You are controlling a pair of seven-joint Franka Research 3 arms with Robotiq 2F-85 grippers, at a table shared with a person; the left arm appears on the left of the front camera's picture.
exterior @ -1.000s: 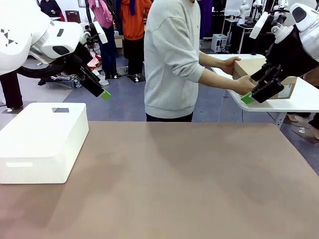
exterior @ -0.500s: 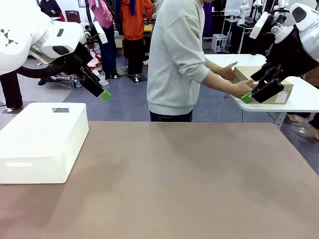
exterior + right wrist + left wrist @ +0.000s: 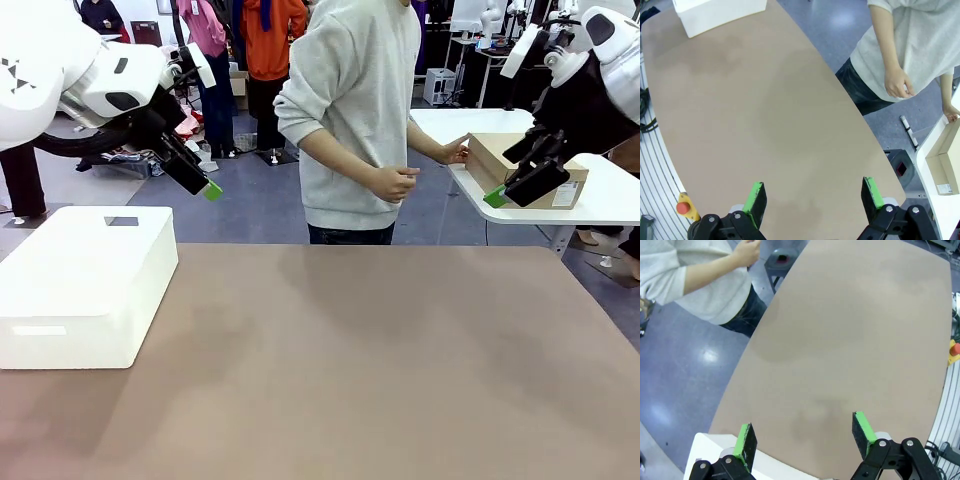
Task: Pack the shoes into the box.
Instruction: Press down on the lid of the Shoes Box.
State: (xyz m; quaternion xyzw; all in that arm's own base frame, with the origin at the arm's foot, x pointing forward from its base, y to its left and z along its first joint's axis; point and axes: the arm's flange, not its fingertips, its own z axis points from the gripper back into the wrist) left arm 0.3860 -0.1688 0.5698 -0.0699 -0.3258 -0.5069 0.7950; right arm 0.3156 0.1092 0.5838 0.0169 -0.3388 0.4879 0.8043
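Observation:
The tan cardboard box [image 3: 500, 160] rests on a white side table [image 3: 610, 205] behind the far right of my table, its lid shut; its corner also shows in the right wrist view as the box [image 3: 945, 165]. A person in a grey sweatshirt [image 3: 365, 110] stands at the far side with one hand [image 3: 457, 152] on the box. The shoes are out of view. My left gripper [image 3: 208, 178] hangs open high over the white block; its fingers [image 3: 746, 442] hold nothing. Just in front of the box, my right gripper [image 3: 497, 192] is raised and open, fingers [image 3: 872, 192] empty.
A large white rounded block [image 3: 85, 280] stands at the left of the brown table [image 3: 340, 360]. A red button [image 3: 684, 206] sits off the table's edge. Other people stand in the background.
The person set the box down on the side table and drew one hand back to the waist. Both arms stayed still.

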